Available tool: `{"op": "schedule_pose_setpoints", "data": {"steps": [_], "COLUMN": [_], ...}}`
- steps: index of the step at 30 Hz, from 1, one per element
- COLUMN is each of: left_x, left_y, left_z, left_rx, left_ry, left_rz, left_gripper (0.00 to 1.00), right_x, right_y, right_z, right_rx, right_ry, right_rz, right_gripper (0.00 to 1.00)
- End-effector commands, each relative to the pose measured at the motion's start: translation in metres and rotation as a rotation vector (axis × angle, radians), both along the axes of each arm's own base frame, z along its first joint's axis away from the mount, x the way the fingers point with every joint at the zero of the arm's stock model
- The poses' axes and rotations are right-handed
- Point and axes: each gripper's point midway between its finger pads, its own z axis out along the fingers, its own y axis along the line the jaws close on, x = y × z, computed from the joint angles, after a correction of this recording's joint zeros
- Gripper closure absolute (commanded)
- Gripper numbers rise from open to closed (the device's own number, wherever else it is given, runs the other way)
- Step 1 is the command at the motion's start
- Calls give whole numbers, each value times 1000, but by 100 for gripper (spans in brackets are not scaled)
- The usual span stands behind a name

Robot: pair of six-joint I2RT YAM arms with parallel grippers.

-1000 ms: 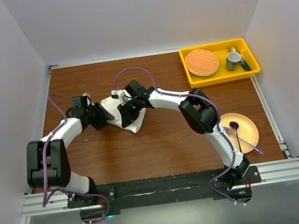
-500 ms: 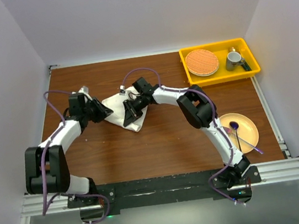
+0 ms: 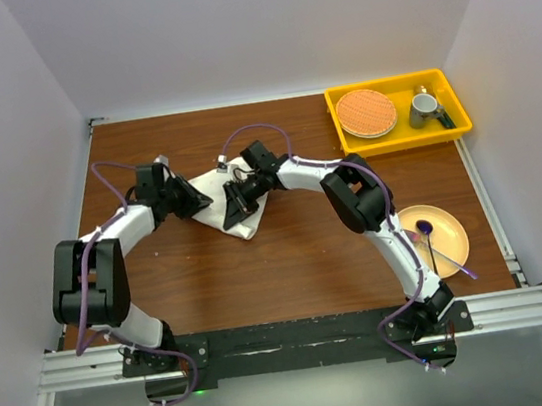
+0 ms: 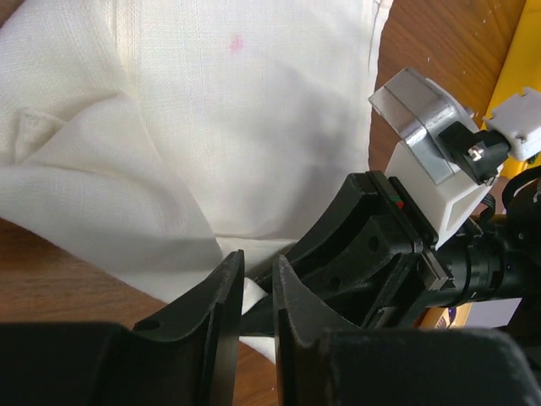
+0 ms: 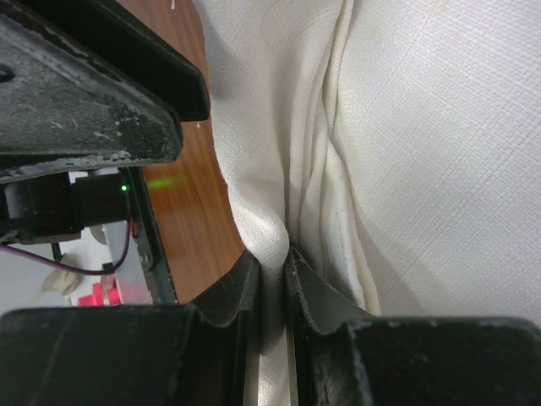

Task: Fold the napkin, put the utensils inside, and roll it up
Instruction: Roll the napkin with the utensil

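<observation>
One napkin on brown table, pale walls

- A robot test lab: plain white walls box in a brown wooden worktop.
- The left arm and right arm, trailing purple cables, are bolted to a metal rail.
- Dishes sit in a yellow bin.

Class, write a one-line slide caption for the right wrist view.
Right hand pinches a fold of the off-white napkin, brown table showing alongside.

txt: none legible | labels/brands: none | nums: 0 | signs: none | all 3 views checked
</observation>
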Motion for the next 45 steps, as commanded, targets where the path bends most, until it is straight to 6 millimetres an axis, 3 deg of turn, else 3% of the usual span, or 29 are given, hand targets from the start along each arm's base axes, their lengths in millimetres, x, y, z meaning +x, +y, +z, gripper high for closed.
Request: {"op": "schedule_pose_setpoints", "data": {"steps": [1, 5, 11, 14, 16, 18, 19, 21, 22, 27, 30, 32, 33, 35, 36, 37, 38, 39, 40, 42, 45], "left_x": [14, 18, 16, 14, 14, 15, 15, 16, 17, 19, 18, 18, 17, 17, 15, 16, 16, 15, 15, 15, 16], "left_y": [6, 25, 42, 42, 42, 41, 40, 40, 41, 39, 38, 40, 40, 40, 40, 42, 41, 42, 42, 41, 38], "left_z": [-8, -32, -60, -67, -69, -67, -66, -64, -62, -60, -63, -63, -64, -65, -66, -66, -66, -67, -67, -66, -64], "left_rx": [8, 61, 123, 130, 134, 131, 126, 125, 124, 120, 122, 127, 126, 125, 127, 130, 132, 135, 134, 126, 117], "left_ry": [-9, 39, 105, 125, 129, 124, 121, 117, 114, 107, 123, 130, 142, 155, 168, 168, 171, 178, 178, 174, 164], "left_rz": [61, 126, 141, 131, 121, 117, 111, 112, 112, 102, 96, 103, 105, 112, 115, 121, 122, 128, 127, 125, 114], "left_gripper": [79, 83, 89, 92, 94, 95, 96, 97, 97, 99, 100, 100, 100, 100, 100, 100, 100, 100, 100, 100, 100], "right_x": [-5, -6, 0, 14, 33, 50, 65, 76, 88, 100, 101, 106, 97, 98, 84, 84, 79, 64, 64, 44, 40], "right_y": [-7, -9, -16, -21, -30, -37, -41, -46, -47, -47, -64, -76, -87, -99, -111, -110, -115, -129, -127, -140, -140], "right_z": [-18, -12, 11, 30, 36, 44, 47, 37, 39, 19, -2, -2, -15, -12, -27, -16, -18, -33, -21, -34, -28], "right_rx": [-71, -73, -95, -114, -154, -162, -194, -236, -254, -286, -361, -399, -438, -465, -508, -475, -477, -518, -473, -490, -449], "right_ry": [50, 54, -23, -114, -190, -243, -296, -322, -357, -381, -390, -418, -402, -416, -387, -386, -374, -346, -333, -293, -288], "right_rz": [-68, -95, -119, -149, -212, -254, -295, -307, -333, -357, -414, -480, -490, -559, -569, -611, -627, -646, -696, -722, -754], "right_gripper": [100, 93, 68, 56, 47, 46, 46, 48, 57, 74, 81, 86, 86, 89, 94, 94, 94, 94, 94, 95, 94]}}
